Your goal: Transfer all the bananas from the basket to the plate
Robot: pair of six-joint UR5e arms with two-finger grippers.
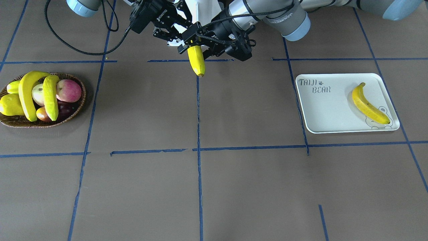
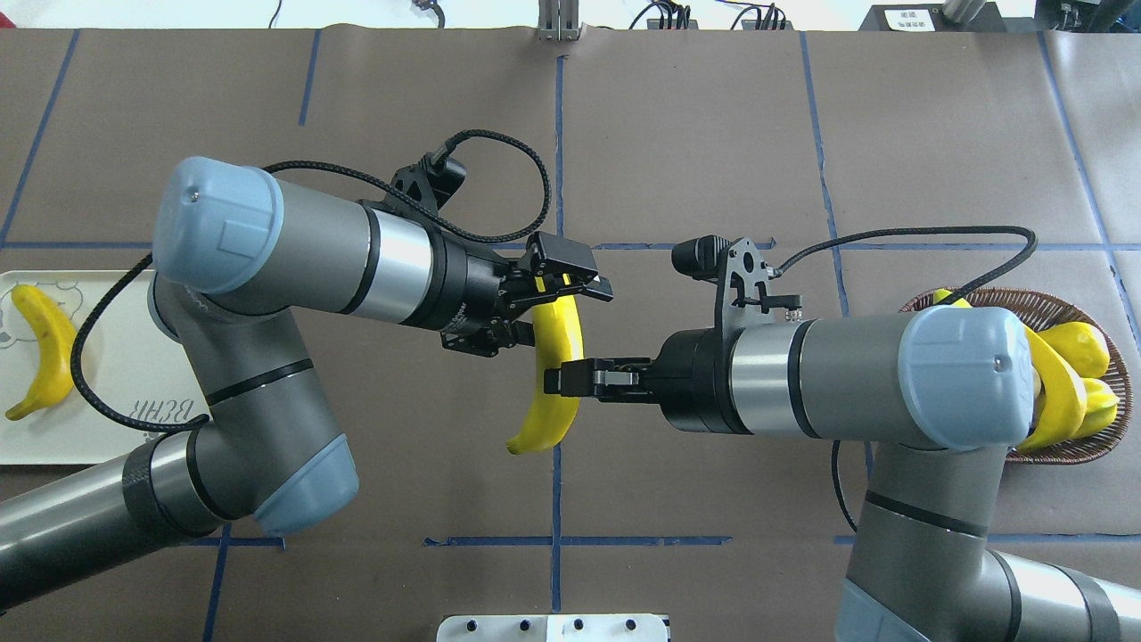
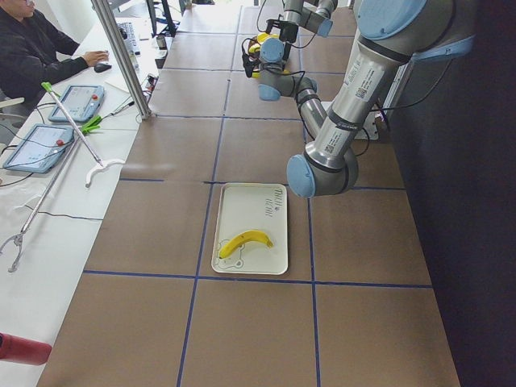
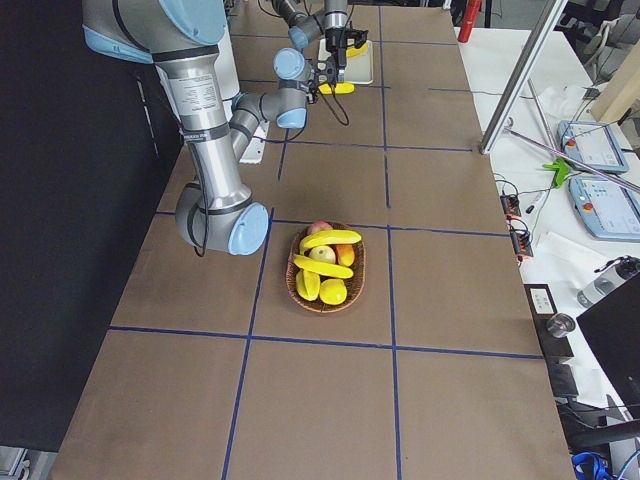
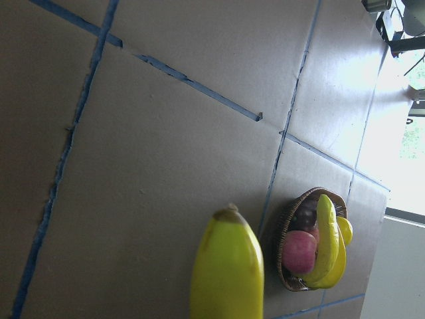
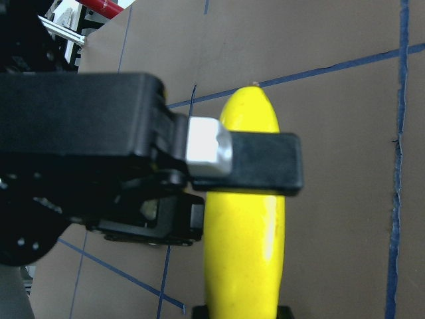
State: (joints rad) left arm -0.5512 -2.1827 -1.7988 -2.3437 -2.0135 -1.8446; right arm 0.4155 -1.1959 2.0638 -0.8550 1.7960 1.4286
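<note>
A banana [image 2: 557, 357] hangs in mid-air over the table's middle, between both grippers. My left gripper [image 2: 560, 283] is open around its upper end. My right gripper [image 2: 563, 379] is shut on its middle from the other side. The banana also shows in the right wrist view [image 6: 246, 232], with a left finger [image 6: 242, 163] across it. Another banana [image 1: 369, 104] lies on the plate [image 1: 327, 113]. Two bananas [image 1: 26, 93] [image 1: 50, 97] lie across the fruit in the basket [image 1: 43, 124].
The basket also holds plump yellow fruits [image 1: 10, 104] and red-pink apples [image 1: 68, 90]. Blue tape lines [image 1: 199, 134] grid the brown table. An operator [image 3: 32, 48] sits at a side bench with tablets [image 3: 36, 145] beyond the table's far edge.
</note>
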